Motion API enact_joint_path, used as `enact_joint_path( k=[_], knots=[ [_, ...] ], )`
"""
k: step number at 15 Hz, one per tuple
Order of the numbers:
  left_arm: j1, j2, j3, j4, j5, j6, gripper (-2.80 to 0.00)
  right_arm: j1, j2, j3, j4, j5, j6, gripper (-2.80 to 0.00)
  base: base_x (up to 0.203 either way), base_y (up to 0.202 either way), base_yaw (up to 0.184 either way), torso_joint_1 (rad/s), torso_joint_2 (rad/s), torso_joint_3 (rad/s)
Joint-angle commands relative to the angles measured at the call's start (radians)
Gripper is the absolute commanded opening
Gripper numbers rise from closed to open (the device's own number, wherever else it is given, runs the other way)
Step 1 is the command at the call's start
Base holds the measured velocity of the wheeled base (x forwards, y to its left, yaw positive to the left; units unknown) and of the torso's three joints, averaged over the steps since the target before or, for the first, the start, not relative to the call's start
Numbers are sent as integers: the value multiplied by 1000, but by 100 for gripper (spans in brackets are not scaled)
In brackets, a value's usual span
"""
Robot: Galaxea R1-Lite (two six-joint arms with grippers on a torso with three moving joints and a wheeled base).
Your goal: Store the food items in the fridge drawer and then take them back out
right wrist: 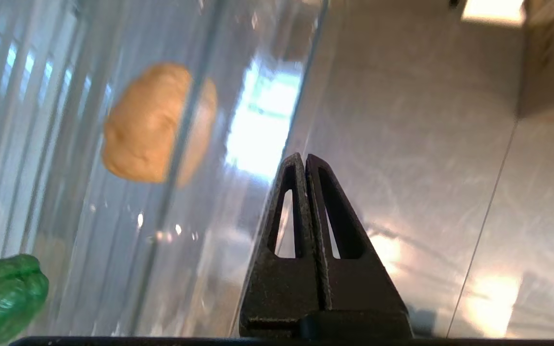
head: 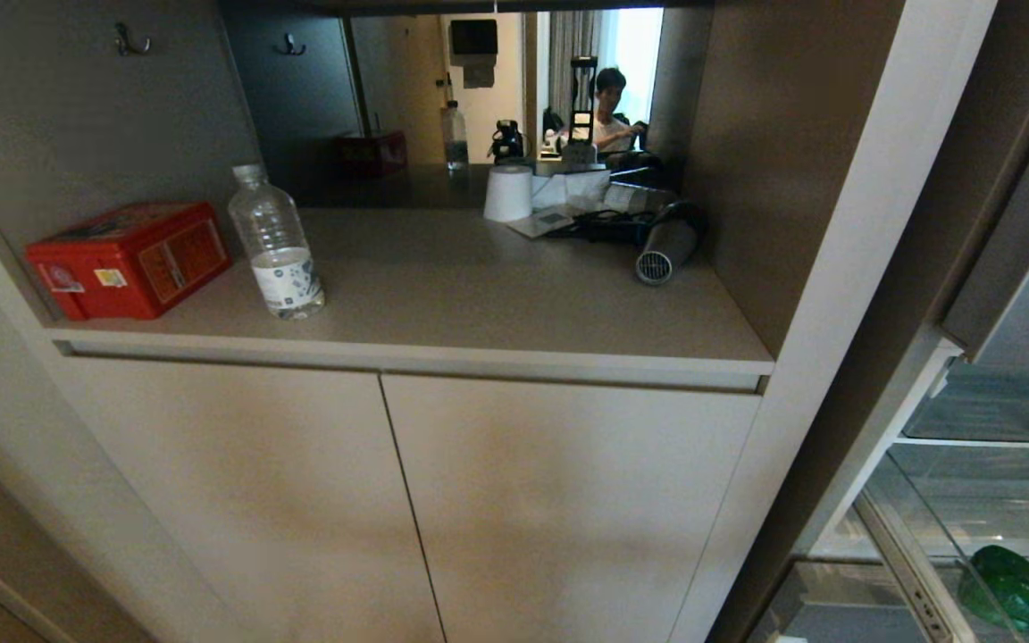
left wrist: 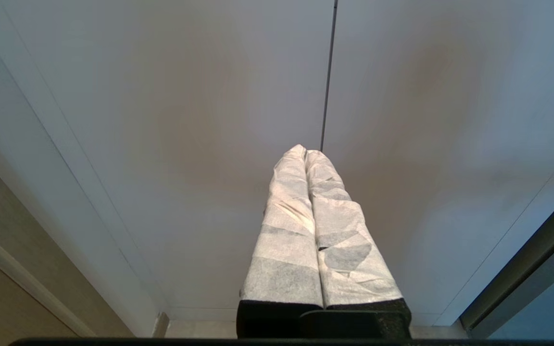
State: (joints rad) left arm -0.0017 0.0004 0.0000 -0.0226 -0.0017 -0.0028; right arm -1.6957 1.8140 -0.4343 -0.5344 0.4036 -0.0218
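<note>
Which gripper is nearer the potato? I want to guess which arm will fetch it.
Right. The right gripper, shut, points beside the fridge drawer holding the potato. The left gripper faces cabinet doors, no potato in its view.

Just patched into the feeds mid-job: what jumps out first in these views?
On the counter in the head view, a red tin box stands at the left beside a clear water bottle. At the lower right, the green bell pepper lies inside the transparent fridge drawer. The right wrist view shows the potato behind the clear wall, with the shut, empty right end effector outside it.
</note>
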Motion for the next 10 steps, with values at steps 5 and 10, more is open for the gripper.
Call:
enact_joint_path(
  k=[5, 10],
  knots=[
    [0, 0, 11, 0, 0, 0, -280, 57, 101, 10, 6, 170, -6, -280, 0, 0, 0, 0, 0, 0],
    [0, 0, 11, 0, 0, 0, -280, 240, 126, 15, 5, 223, 7, -280, 0, 0, 0, 0, 0, 0]
  ],
)
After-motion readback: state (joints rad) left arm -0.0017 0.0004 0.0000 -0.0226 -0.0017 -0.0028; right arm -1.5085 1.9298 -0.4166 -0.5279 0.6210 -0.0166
